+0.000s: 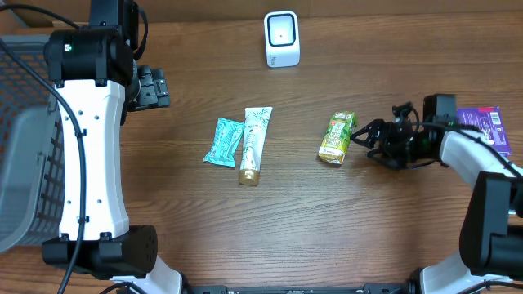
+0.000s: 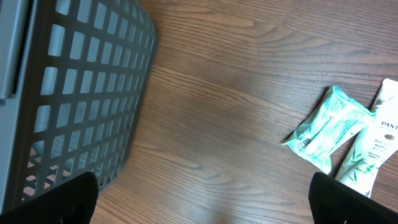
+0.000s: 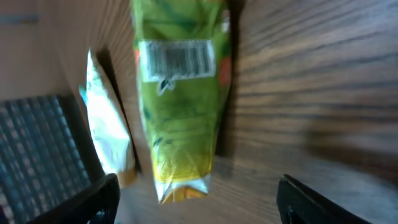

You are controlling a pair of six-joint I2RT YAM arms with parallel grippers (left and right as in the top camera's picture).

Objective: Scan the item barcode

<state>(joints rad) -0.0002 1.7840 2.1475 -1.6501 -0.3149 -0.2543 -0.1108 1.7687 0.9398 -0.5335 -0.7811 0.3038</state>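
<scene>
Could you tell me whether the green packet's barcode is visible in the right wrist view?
Yes, the green packet shows its barcode near the picture's top edge.

The white-and-black left arm (image 1: pixel 91 139) extends forward, its black left gripper (image 1: pixel 152 87) spread wide. The white right arm (image 1: pixel 474 151) (elbow bent) points its black right gripper (image 1: pixel 366 140) leftward, jaws apart.

A white box-shaped scanner (image 1: pixel 282 38) and a grey plastic lattice basket (image 1: pixel 24 139) are sitting at a brown wooden table's (image 1: pixel 327 229) edges, suggesting a mock shop checkout.
</scene>
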